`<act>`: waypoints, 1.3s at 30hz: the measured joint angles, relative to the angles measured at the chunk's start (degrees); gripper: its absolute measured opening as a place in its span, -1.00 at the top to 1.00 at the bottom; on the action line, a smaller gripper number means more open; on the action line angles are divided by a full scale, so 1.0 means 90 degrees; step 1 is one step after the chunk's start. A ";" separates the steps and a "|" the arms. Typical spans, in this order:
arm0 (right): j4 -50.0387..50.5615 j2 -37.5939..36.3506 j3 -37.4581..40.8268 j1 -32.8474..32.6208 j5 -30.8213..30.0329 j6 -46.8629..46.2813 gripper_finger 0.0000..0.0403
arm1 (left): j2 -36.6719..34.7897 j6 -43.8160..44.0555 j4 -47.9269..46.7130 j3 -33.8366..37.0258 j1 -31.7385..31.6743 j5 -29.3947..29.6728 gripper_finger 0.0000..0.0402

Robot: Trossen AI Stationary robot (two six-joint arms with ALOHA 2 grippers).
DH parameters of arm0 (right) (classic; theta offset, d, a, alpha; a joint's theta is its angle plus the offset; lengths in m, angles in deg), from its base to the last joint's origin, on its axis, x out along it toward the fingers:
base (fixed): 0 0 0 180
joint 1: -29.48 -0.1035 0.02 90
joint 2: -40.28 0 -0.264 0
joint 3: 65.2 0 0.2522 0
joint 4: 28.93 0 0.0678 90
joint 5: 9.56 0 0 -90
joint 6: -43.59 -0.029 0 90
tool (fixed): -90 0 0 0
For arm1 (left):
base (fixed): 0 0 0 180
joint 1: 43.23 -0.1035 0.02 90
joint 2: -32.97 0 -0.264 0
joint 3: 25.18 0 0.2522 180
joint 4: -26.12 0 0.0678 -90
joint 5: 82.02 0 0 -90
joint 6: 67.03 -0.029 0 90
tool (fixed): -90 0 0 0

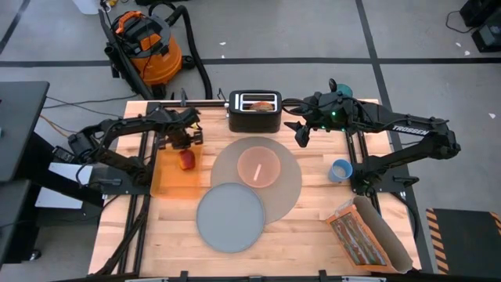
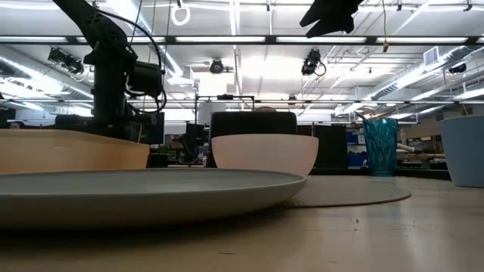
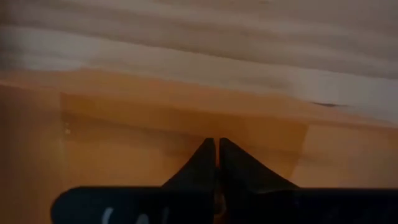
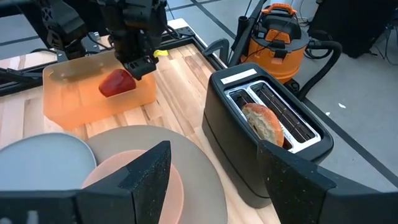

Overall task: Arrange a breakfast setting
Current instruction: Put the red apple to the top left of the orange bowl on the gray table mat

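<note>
High view, left hand (image 1: pixel 186 146): closed empty inside the orange bin (image 1: pixel 174 182), just above the red apple (image 1: pixel 187 160).
Right hand (image 1: pixel 300 135): open (hovering beside the toaster (image 1: pixel 254 112)).

Both arms are matte black, built of jointed tubular links with cables looped along them. The right arm (image 1: pixel 407 129) carries white TROSSEN lettering and a small green light near its wrist. The right gripper's fingers (image 4: pixel 146 171) are flat, speckled black slabs.
</note>
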 joint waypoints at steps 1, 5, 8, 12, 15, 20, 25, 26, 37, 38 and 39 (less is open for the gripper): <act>0.0000 0.0000 0.0000 0.0000 0.0000 0.0007 -0.23 | -0.0040 -0.0017 -0.0026 -0.0054 0.0025 0.0000 0.93; 0.0000 0.0000 0.0000 0.0000 -0.0027 0.0016 -0.23 | -0.0270 -0.0170 -0.0429 -0.0384 0.0097 -0.0019 0.90; 0.0001 0.0000 0.0000 0.0000 -0.0029 0.0017 -0.23 | -0.0501 -0.0404 -0.1221 -0.0779 0.0239 -0.0008 0.90; 0.0010 0.0000 0.0000 0.0000 -0.0034 0.0080 -0.23 | -0.0958 -0.0623 -0.2054 -0.1440 0.0601 0.0230 0.91; 0.0010 0.0000 0.0002 0.0000 -0.0036 0.0205 -0.23 | -0.1352 -0.0626 -0.2096 -0.1866 0.0953 0.0625 0.90; -0.0100 0.0000 0.0002 0.0000 -0.0036 0.0306 -0.22 | -0.1737 -0.0964 -0.1600 -0.2228 0.1701 0.1338 0.90; -0.0363 -0.0013 0.0002 -0.0105 0.0099 0.0594 -0.23 | -0.1671 -0.1933 -0.0341 -0.2241 0.2488 0.2092 0.91; -0.0399 -0.0020 0.0002 -0.0149 0.0112 0.0700 -0.23 | -0.1589 -0.2115 0.0029 -0.2245 0.2630 0.2234 0.91; -0.1020 -0.0173 0.0002 -0.0643 0.0144 0.1522 -0.22 | -0.0267 -0.2963 0.2395 -0.2236 0.2886 0.2825 0.90; -0.1100 -0.0175 0.0002 -0.0679 0.0164 0.1528 -0.22 | -0.0142 -0.3029 0.2565 -0.2236 0.2893 0.2861 0.90; -0.1172 -0.0177 0.0002 -0.0711 0.0174 0.1550 -0.22 | -0.0024 -0.3097 0.2742 -0.2236 0.2893 0.2900 0.90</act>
